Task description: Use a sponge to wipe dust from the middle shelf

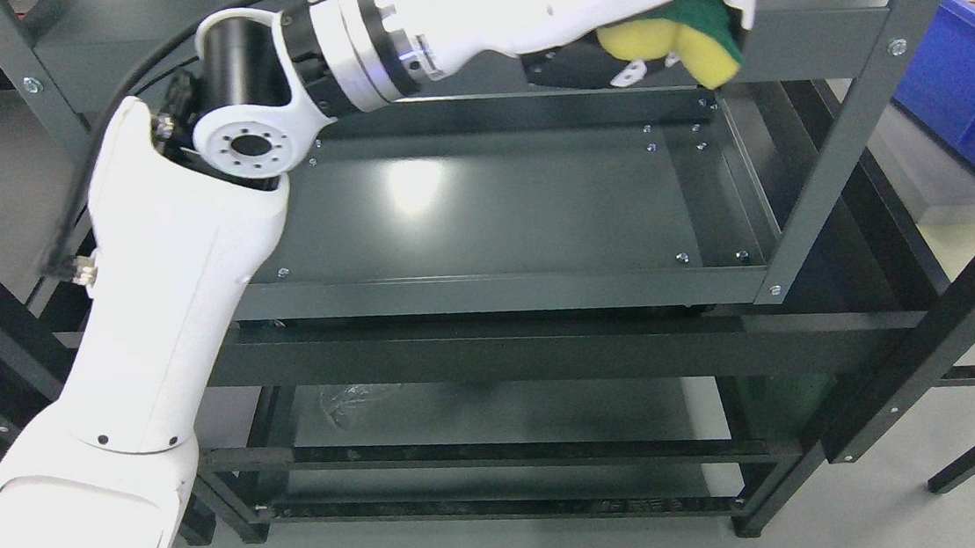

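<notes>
Nearest to me, the robot's white left arm (pixel 158 338) rises from the lower left corner and bends at the elbow toward the dark metal rack. Past the elbow lies the middle shelf (pixel 491 212), a flat dark panel with a bright patch of glare near its centre and small screws along its edges; I can't make out any dust on it from here. Further back and higher, at the front edge of the upper shelf (pixel 819 24), the left hand (pixel 693 4) has its fingers wrapped tightly round the yellow-and-green sponge (pixel 679 41), which hangs in front of that edge, toward the right, not yet touching the middle shelf. To wipe well, I reckon the hand should drop until the sponge sits flat on the panel, then sweep with even pressure in overlapping passes. Off to the right sits a blue bin (pixel 972 64).
</notes>
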Available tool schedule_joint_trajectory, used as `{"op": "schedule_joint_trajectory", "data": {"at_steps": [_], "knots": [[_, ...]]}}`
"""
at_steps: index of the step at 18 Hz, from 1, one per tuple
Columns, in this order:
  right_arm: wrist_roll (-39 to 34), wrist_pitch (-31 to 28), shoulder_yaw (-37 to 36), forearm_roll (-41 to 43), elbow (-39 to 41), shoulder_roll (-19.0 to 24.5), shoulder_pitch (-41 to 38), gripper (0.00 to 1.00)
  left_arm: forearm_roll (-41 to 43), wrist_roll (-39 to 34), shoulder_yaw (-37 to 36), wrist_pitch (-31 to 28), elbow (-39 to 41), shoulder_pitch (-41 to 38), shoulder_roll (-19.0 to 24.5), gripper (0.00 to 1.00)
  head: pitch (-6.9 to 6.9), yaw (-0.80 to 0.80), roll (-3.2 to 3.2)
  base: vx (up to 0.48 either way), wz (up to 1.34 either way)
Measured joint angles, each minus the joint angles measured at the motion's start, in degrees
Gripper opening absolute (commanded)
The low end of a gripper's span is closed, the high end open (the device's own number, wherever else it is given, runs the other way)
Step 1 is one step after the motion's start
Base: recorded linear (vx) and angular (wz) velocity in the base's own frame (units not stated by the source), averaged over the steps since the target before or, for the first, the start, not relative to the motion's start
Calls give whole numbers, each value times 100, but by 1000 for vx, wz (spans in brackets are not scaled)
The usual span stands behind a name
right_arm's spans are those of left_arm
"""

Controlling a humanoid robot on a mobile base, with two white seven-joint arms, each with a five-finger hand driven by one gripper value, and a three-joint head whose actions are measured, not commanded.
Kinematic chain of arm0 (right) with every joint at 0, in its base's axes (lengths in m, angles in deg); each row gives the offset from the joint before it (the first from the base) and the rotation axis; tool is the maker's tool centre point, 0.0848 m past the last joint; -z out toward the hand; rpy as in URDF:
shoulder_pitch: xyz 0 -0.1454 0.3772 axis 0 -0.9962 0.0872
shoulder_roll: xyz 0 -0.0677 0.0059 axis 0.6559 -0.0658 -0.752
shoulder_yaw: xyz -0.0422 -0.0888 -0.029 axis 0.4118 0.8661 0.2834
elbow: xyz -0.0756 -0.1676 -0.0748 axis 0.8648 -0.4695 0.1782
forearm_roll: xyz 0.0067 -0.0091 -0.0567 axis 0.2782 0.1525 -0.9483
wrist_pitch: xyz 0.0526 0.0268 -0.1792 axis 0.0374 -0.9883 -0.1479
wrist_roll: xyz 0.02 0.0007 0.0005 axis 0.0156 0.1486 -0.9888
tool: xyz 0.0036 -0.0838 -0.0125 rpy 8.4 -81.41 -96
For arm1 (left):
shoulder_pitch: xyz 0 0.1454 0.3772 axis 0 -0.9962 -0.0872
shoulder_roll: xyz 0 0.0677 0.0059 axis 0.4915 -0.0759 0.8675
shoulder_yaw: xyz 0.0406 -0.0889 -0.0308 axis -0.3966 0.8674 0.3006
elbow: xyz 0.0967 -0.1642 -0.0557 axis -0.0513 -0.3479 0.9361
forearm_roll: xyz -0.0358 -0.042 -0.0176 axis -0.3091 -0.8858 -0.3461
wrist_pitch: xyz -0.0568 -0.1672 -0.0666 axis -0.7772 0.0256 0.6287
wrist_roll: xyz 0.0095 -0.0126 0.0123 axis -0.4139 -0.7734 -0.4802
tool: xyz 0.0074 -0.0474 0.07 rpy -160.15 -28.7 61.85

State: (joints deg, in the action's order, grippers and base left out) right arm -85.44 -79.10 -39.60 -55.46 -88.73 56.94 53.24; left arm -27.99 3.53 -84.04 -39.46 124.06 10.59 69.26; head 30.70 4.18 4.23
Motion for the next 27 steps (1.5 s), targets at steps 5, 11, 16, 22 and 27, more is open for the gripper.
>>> {"op": "schedule_joint_trajectory", "data": {"at_steps": [5, 11, 16, 22, 27], "knots": [[0, 0, 0, 0, 0, 0, 0, 100, 22, -26, -578, -28, -76, -175, -233, 3, 0, 0, 0, 0, 0], [0, 0, 0, 0, 0, 0, 0, 100, 28, -55, -1096, -46, -91, -1233, -411, 4, 0, 0, 0, 0, 0], [0, 0, 0, 0, 0, 0, -1, 100, -375, -601, -775, -373, -96, -2972, -506, 4, 0, 0, 0, 0, 0], [0, 0, 0, 0, 0, 0, 0, 100, -1332, -3099, 295, -1788, -93, -4342, -564, 2, 0, 0, 0, 0, 0], [0, 0, 0, 0, 0, 0, 0, 100, -1986, -3552, 1074, -2044, 189, -5294, -591, 3, 0, 0, 0, 0, 0]]}}
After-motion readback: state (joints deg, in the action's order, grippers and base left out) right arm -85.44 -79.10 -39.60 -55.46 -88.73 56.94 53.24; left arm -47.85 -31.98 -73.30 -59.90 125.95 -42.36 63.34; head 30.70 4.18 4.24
